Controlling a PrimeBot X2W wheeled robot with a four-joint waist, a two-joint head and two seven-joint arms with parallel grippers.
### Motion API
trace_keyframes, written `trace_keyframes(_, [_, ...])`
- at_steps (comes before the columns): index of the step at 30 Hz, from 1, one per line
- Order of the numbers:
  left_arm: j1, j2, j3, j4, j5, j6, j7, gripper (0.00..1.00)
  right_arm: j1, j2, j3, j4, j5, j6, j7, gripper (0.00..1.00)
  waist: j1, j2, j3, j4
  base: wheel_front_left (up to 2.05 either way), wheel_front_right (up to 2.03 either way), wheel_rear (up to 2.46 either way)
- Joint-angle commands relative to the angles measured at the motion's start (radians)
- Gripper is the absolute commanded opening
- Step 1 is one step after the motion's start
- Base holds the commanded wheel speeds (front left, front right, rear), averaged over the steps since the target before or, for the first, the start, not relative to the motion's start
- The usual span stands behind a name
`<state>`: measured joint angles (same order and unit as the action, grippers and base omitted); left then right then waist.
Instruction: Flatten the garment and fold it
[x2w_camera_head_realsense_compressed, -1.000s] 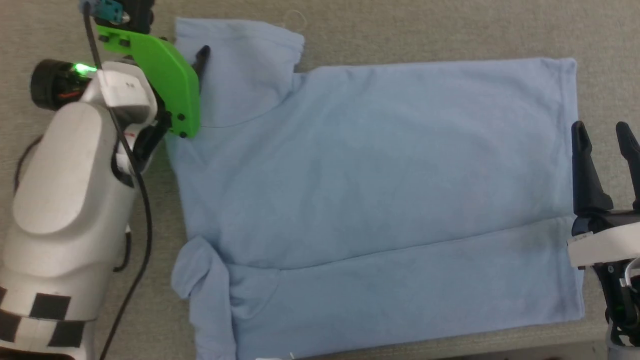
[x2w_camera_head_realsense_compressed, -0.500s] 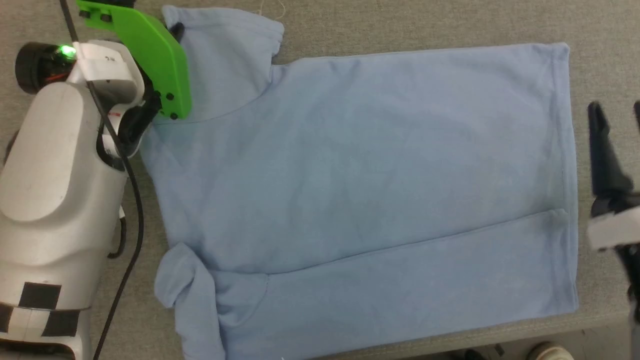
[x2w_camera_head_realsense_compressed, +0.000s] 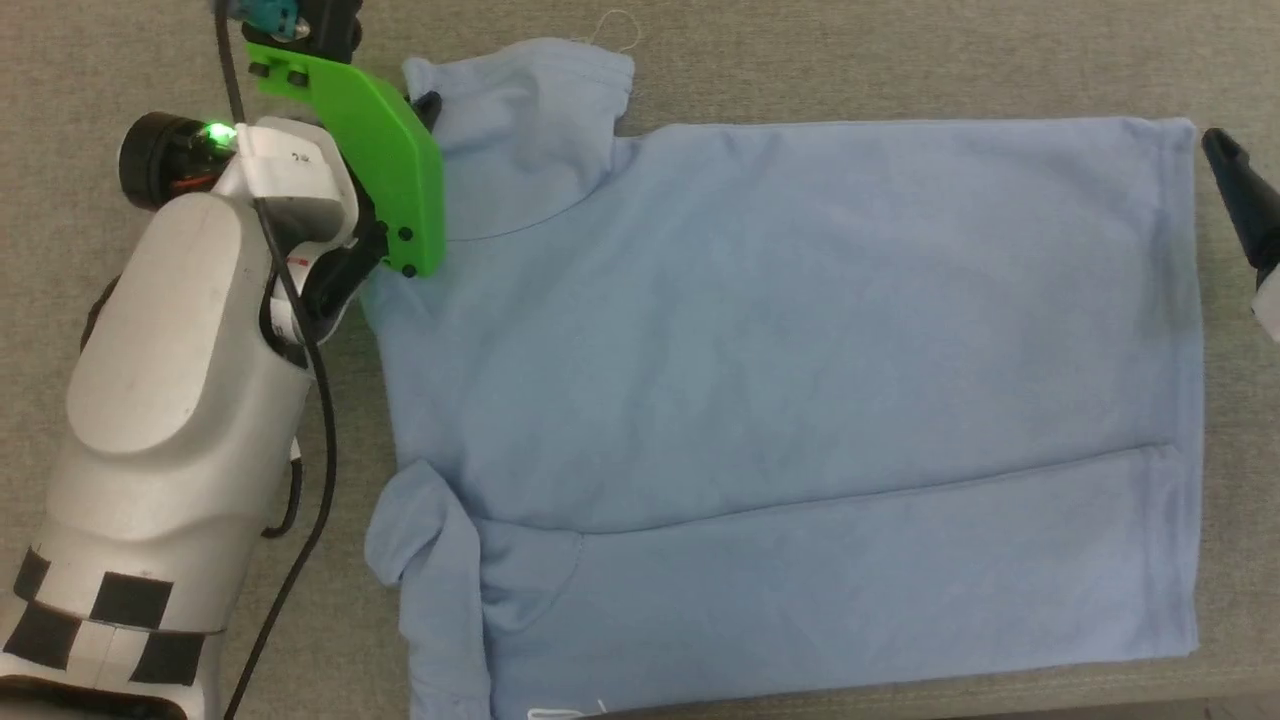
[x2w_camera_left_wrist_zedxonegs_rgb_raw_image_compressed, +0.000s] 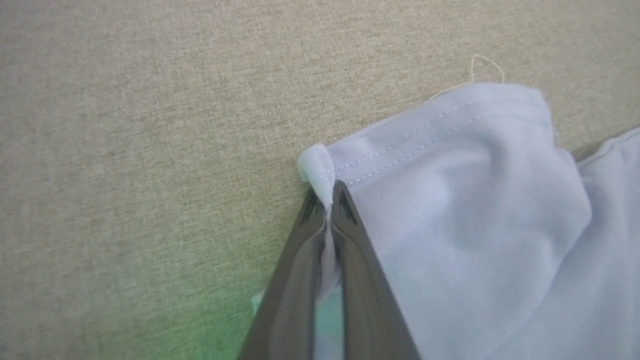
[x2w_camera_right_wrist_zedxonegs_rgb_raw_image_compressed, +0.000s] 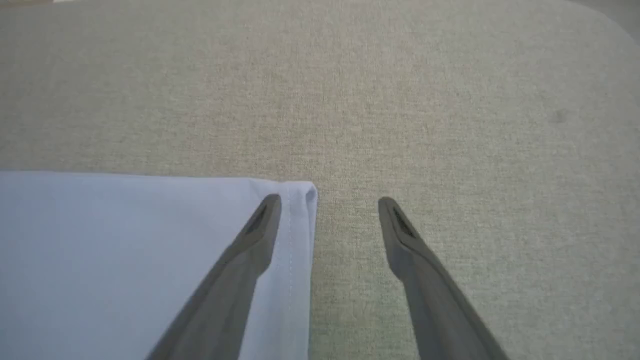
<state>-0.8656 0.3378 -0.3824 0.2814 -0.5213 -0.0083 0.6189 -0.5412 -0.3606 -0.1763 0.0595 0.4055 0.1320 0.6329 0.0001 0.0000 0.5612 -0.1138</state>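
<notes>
The light blue garment (x2w_camera_head_realsense_compressed: 780, 400) lies spread on the beige table, its near long edge folded over and its hem at the right. My left gripper (x2w_camera_left_wrist_zedxonegs_rgb_raw_image_compressed: 327, 200) is shut on the corner of the far-left sleeve (x2w_camera_left_wrist_zedxonegs_rgb_raw_image_compressed: 450, 165), a small bunch of cloth poking out past the fingertips. In the head view that gripper (x2w_camera_head_realsense_compressed: 425, 105) sits behind its green bracket at the sleeve's left edge. My right gripper (x2w_camera_right_wrist_zedxonegs_rgb_raw_image_compressed: 327, 200) is open over the garment's far right hem corner (x2w_camera_right_wrist_zedxonegs_rgb_raw_image_compressed: 300, 192), one finger above the cloth and one above the bare table. One dark finger (x2w_camera_head_realsense_compressed: 1240, 200) shows at the right edge.
The beige fabric-covered table (x2w_camera_head_realsense_compressed: 900, 60) extends past the garment at the far side and on both ends. My left arm with its black cable (x2w_camera_head_realsense_compressed: 300, 500) lies along the garment's left side. The near sleeve (x2w_camera_head_realsense_compressed: 420, 540) is bunched at the lower left.
My left gripper has shut on the sleeve corner. The head camera has shifted. My right gripper has moved farther up along the hem to its far corner, still open.
</notes>
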Motion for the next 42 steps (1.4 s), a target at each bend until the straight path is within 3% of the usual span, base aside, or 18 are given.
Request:
trace_keyframes(1, [0.005,-0.004,-0.004,0.006,-0.003,-0.004,-0.005,0.00,-0.030,0.000,0.000,0.025,0.002,-0.001,0.016,1.00,-0.0001,0.0000,0.010,0.012,0.00,0.00,0.00])
trace_keyframes(14, [-0.037,-0.022,-0.024,0.020,-0.003,-0.005,-0.006,0.00,-0.131,0.000,-0.003,0.184,-0.004,-0.001,0.126,1.00,-0.0001,0.0000,0.053,0.057,0.00,0.00,0.00])
trace_keyframes(15, [-0.039,-0.022,-0.025,0.022,-0.005,-0.006,-0.003,0.00,-0.134,0.002,-0.004,0.188,-0.003,-0.001,0.141,0.92,-0.0001,0.0000,0.054,0.059,0.00,0.00,0.00])
trace_keyframes(17, [-0.043,-0.023,-0.027,0.025,-0.009,-0.008,0.002,0.00,-0.144,0.007,-0.015,0.194,-0.005,-0.001,0.171,0.01,-0.0001,0.0000,0.056,0.062,0.00,0.00,0.00])
trace_keyframes(27, [-0.047,-0.017,-0.025,0.030,-0.027,-0.024,-0.014,0.00,-0.175,0.021,-0.047,0.163,-0.029,-0.001,0.196,0.00,-0.0001,0.0000,0.027,0.072,0.00,0.00,0.00])
trace_keyframes(42, [0.026,0.011,-0.008,-0.063,-0.033,-0.074,-0.231,0.00,-0.110,0.010,-0.031,0.099,0.028,-0.001,0.048,0.00,-0.0001,0.0000,-0.077,0.080,0.00,0.00,0.00])
